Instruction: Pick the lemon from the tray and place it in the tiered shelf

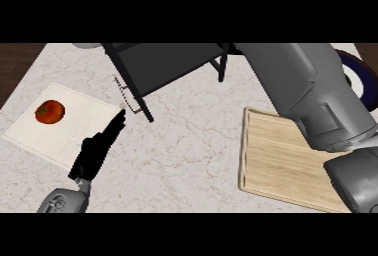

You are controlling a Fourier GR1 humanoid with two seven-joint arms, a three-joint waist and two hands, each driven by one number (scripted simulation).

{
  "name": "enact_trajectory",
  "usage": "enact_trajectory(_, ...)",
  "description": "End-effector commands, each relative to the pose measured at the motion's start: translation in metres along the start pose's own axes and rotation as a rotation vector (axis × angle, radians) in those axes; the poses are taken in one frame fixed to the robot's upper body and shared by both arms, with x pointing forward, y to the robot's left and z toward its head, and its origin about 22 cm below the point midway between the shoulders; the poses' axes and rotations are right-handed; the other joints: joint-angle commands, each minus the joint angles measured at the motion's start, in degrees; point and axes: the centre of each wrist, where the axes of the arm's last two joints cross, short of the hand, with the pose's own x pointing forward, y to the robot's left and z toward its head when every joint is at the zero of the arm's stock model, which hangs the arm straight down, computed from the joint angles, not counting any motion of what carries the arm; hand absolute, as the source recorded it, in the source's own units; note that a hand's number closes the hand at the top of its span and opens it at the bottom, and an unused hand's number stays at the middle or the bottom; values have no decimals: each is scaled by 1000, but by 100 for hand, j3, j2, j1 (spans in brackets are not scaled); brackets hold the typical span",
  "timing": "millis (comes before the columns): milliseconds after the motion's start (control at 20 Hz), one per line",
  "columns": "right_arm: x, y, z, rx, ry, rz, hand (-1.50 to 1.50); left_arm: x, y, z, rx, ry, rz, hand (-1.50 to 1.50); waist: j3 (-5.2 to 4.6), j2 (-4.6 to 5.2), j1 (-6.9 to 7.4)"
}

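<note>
No readable text, label or number on anything here.

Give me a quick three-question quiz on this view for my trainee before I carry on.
1. True or false: the tomato lies on the wooden tray.
2. Which hand shows in the view? A) left hand B) right hand C) both
3. Fill in: the left hand's fingers are ___, aimed toward the black shelf.
Key: 1 false, it lies on the white board; 2 A; 3 straight.
</note>
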Motion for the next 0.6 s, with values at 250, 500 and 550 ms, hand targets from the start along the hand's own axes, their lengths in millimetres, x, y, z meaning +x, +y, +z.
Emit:
enact_trajectory(250, -14, 61, 6, 215, 146, -491, -150, 0, -5, 0, -17, -13, 0, 0, -24, 259, 282)
enact_trajectory(500, -26, 65, 7, 212, 194, -785, -150, 5, -8, 0, -40, -32, -15, 0, -20, 260, 366)
enact_trajectory(550, -21, 59, 6, 182, 176, -835, -150, 2, -5, -1, -41, -22, -7, 0, -30, 263, 332)
